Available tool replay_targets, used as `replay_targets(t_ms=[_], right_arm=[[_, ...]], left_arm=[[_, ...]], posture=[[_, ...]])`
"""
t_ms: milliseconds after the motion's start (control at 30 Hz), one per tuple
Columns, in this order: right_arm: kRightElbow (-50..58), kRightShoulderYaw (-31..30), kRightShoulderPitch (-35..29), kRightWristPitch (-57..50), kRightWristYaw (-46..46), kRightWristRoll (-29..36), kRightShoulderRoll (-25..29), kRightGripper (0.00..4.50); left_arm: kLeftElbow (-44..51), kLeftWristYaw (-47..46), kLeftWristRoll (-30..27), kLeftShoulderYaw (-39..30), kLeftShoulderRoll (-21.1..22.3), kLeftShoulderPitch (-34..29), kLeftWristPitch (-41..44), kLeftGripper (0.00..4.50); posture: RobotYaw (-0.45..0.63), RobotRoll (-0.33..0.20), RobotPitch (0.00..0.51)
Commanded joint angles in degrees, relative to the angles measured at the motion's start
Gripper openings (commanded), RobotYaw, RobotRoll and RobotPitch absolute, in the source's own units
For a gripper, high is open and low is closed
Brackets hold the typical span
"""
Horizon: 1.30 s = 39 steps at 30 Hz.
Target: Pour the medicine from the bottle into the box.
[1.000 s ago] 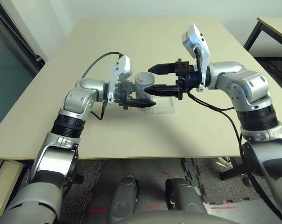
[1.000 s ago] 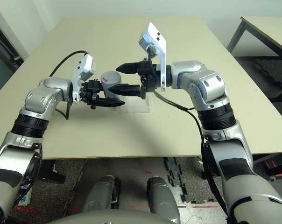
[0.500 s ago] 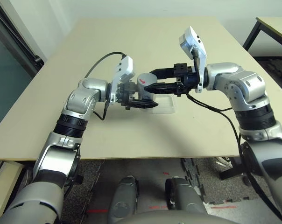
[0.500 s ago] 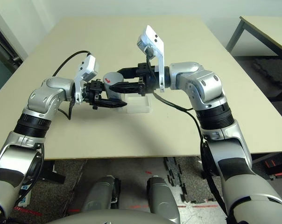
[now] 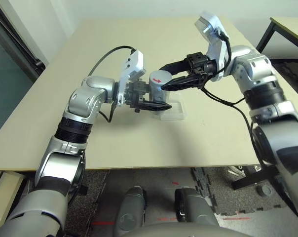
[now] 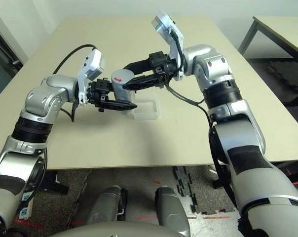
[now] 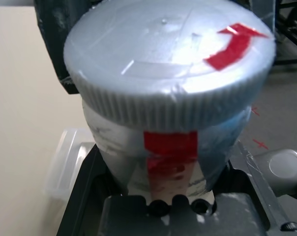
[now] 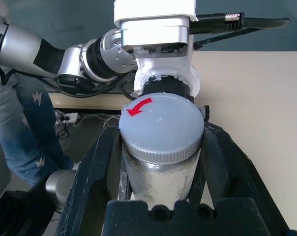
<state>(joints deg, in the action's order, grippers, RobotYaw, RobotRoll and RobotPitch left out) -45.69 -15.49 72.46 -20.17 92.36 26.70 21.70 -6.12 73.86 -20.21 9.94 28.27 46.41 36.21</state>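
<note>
While the left end effector (image 5: 163, 98) holds the silver bottle (image 7: 114, 142) by its body, the right end effector (image 5: 162, 79) squeezes its round grey cap (image 8: 161, 125). A red arrow (image 7: 234, 46) is on the cap's top. The bottle is upright. The clear box (image 6: 147, 112) sits on the desk (image 5: 139, 143), near the bottle, on its right side.

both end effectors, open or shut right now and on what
Left end effector: closed, holding the body of the silver-grey cylindrical bottle.
Right end effector: closed on the same bottle, at its round grey cap.
</note>
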Motion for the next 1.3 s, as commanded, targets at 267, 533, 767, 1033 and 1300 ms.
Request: replay_targets(t_ms=[267,533,767,1033,1300], right_arm=[[-21.08,1.48,11.17,14.11,0.14,-4.28,-2.35,2.54],[-17.79,-0.51,8.79,11.25,0.14,-2.3,2.28,4.08],[-5.56,-4.11,3.33,3.81,0.14,3.87,10.34,4.5],[17.93,-0.99,-9.57,-10.78,-0.03,10.79,23.67,4.5],[38.61,10.91,-21.4,-24.54,-12.69,15.97,23.52,4.5]], left_arm=[[15.07,2.53,-4.97,6.53,-2.29,-1.08,2.53,2.54],[16.8,1.94,-6.01,5.68,-1.48,-1.48,3.57,2.54],[18.45,1.03,-6.57,4.3,-0.57,-2.4,4.87,2.54],[18.2,-1.51,-7.13,1.98,1.36,-3.25,4.24,2.54],[11.29,-3.2,-6.04,0.25,1.91,-1.49,-0.07,2.54]], posture=[[0.19,0.0,0.089],[0.17,0.0,0.087],[0.14,0.0,0.087],[0.13,0.0,0.078],[0.11,0.0,0.069]])
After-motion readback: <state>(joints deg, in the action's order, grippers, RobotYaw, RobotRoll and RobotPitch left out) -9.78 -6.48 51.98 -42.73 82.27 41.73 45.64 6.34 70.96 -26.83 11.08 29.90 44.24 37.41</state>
